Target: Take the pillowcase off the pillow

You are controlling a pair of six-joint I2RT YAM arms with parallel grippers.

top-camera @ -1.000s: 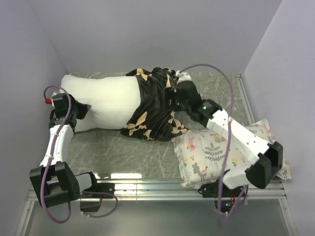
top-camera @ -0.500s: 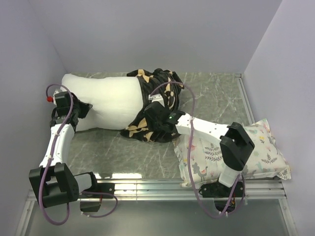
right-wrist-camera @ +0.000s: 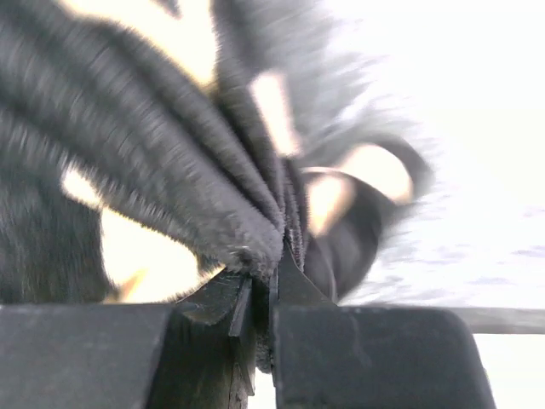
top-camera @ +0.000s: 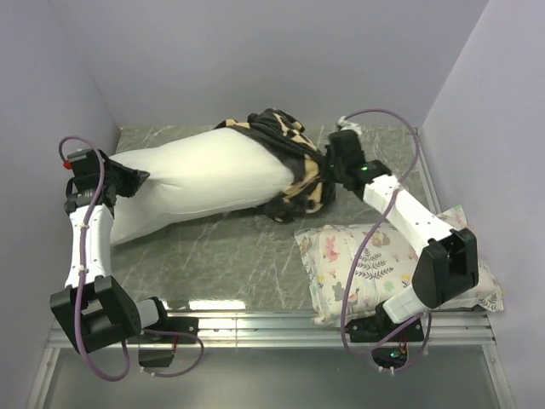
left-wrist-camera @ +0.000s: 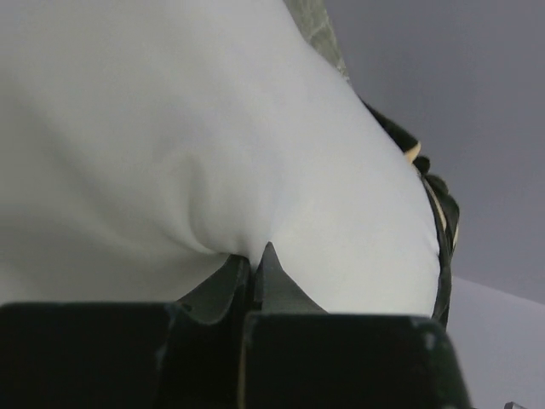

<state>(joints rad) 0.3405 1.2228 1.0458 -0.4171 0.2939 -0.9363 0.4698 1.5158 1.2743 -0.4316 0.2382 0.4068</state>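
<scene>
The plain white pillow [top-camera: 200,175] lies slanted across the table, its left end raised. My left gripper [top-camera: 126,181] is shut on a pinch of that white cloth [left-wrist-camera: 230,230]. The black plush pillowcase [top-camera: 300,162] with tan motifs is bunched over the pillow's right end only. My right gripper [top-camera: 330,170] is shut on a fold of the pillowcase [right-wrist-camera: 221,204], which fills the right wrist view. In the left wrist view the pillowcase [left-wrist-camera: 438,213] shows as a dark rim at the pillow's far end.
A smaller floral-print pillow [top-camera: 375,264] lies at the front right, under my right forearm. Grey walls close the table on the left, back and right. A metal rail [top-camera: 272,324] runs along the near edge.
My right gripper swung from the pillowcase's near left part to its right end and shut on the fabric. The pillowcase has slid right, baring more pillow. My left arm lifted the pillow's left end.
</scene>
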